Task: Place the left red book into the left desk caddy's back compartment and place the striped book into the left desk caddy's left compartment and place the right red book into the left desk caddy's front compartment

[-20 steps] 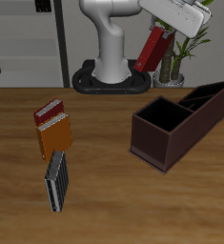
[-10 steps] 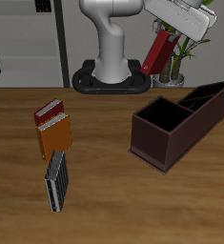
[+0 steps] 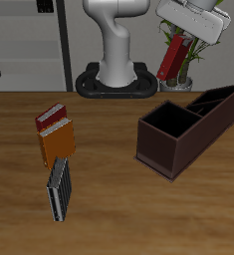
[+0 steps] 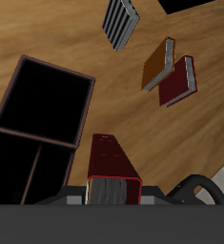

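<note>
Up above the table, the gripper (image 3: 174,36) is closed on a red book (image 3: 170,58), which hangs down from it nearly upright, tilted a little, clear of everything below; in the wrist view the same book (image 4: 112,167) runs straight out from the jaws, its red cover and pale page edge showing. Which of the two red books this is cannot be settled for sure, though its deep crimson suggests the right red book. Below and just beside the hanging book lies the left desk caddy (image 3: 156,147), a long dark maroon-brown box with an open top; the wrist view shows its large square section (image 4: 45,100) and, next to that, narrower slots (image 4: 28,172), all dark inside. Well apart from the gripper, across the wooden table (image 3: 109,199), three books stand upright: another red book (image 3: 50,118) with white page edges, an orange-brown book (image 3: 58,143) touching it, and nearer the table's front edge the striped book (image 3: 58,187). Behind the gripper stand the robot's white base (image 3: 116,60) and a potted plant (image 3: 184,62).
</note>
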